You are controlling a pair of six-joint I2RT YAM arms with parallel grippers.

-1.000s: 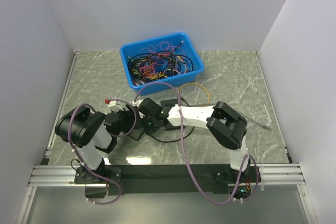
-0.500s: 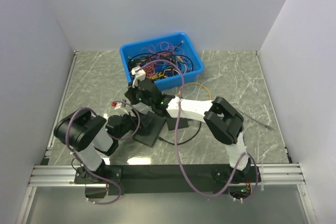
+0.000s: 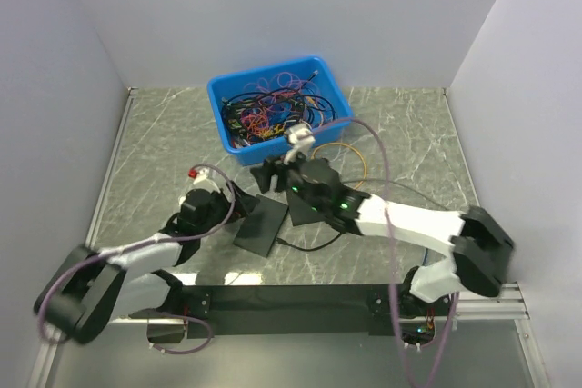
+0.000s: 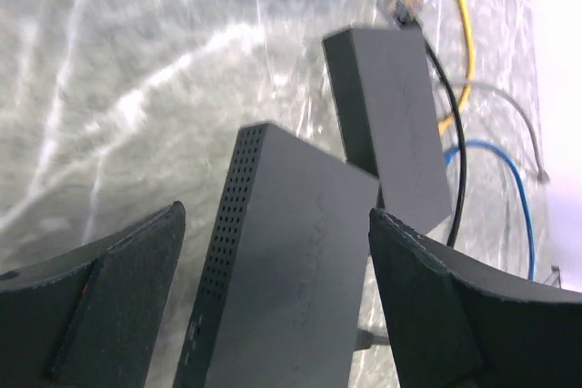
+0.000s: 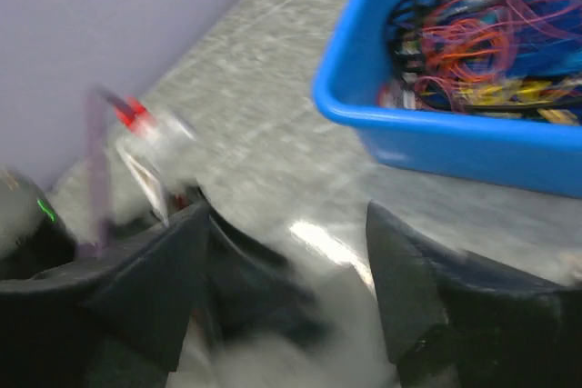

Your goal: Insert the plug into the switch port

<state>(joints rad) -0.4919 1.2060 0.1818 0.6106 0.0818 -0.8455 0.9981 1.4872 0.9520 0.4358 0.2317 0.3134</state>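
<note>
A dark grey switch (image 4: 291, 270) lies flat on the marble table, between the fingers of my left gripper (image 4: 277, 215). That gripper is open, with a gap showing at each side of the box. From above the switch (image 3: 259, 227) sits just right of my left gripper (image 3: 236, 210). A second dark box (image 4: 386, 124) lies beyond it. A yellow cable's plug (image 4: 406, 2) rests at that box's far end; whether it sits in a port I cannot tell. My right gripper (image 3: 266, 176) hangs between the switch and the bin, open and empty (image 5: 286, 211).
A blue bin (image 3: 329, 88) full of tangled cables stands at the back centre. A yellow cable loop (image 3: 346, 147) lies in front of it. Black, blue (image 4: 518, 188) and grey cables run beside the second box (image 3: 302, 209). White walls close in three sides.
My right gripper has risen from near the switch toward the bin and has opened. The right arm now stretches out. The left arm has drawn back slightly and opened a little wider.
</note>
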